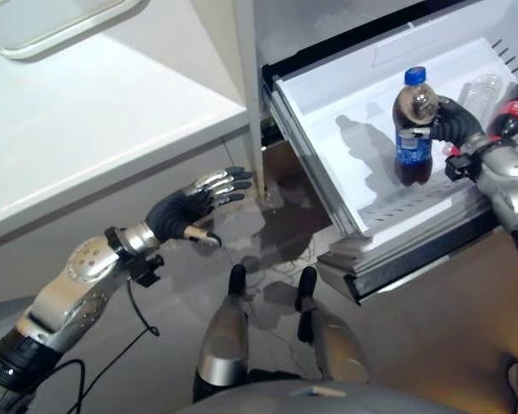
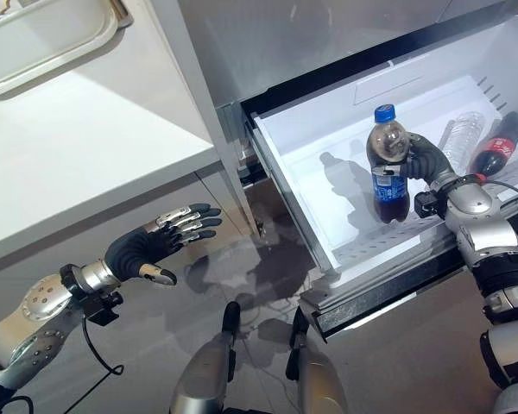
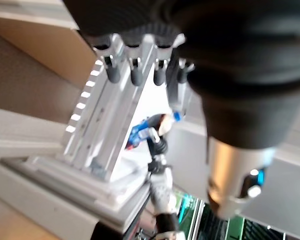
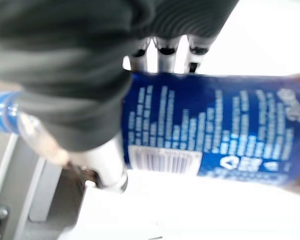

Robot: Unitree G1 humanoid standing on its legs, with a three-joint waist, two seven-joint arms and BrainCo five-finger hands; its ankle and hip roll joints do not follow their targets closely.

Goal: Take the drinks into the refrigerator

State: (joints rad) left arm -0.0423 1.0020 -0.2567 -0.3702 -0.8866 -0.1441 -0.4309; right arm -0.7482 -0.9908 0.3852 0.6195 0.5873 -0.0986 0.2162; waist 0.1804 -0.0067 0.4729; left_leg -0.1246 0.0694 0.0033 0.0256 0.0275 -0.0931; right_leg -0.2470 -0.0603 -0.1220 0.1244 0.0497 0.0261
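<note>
A dark cola bottle [image 1: 413, 131] with a blue cap and blue label stands upright in the pulled-out white refrigerator drawer [image 1: 328, 129]. My right hand [image 1: 451, 122] is shut on it, fingers curled round the label [image 4: 205, 130]. Behind it lie a clear bottle [image 2: 460, 135] and a red-labelled cola bottle [image 2: 495, 148] at the drawer's far right. My left hand [image 1: 190, 205] hangs open in the air beside the white counter, holding nothing, left of the drawer.
A white counter [image 1: 95, 121] with a white tray [image 1: 52, 21] on it stands at the left, its cabinet front below. The drawer's front edge [image 2: 371, 297] juts out over the grey floor.
</note>
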